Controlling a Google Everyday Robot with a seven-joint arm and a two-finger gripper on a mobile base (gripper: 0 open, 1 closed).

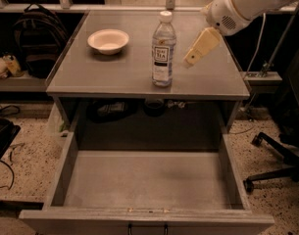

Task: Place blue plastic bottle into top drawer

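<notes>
The blue plastic bottle (163,49) stands upright on the grey table top (105,75), near its front middle; it is clear, with a white cap and a white "TEA" label. The top drawer (65,168) is pulled fully out below the table, and nothing lies on its flat bottom. My gripper (200,48), with cream-coloured fingers, hangs from the white arm over the table's right part. It is a short way to the right of the bottle, at about the height of its label, and not touching it.
A white bowl (108,40) sits at the table's back left. A dark backpack (38,38) rests on a shelf to the left. An office chair base (274,165) stands on the floor at the right. Cables lie on the speckled floor at the left.
</notes>
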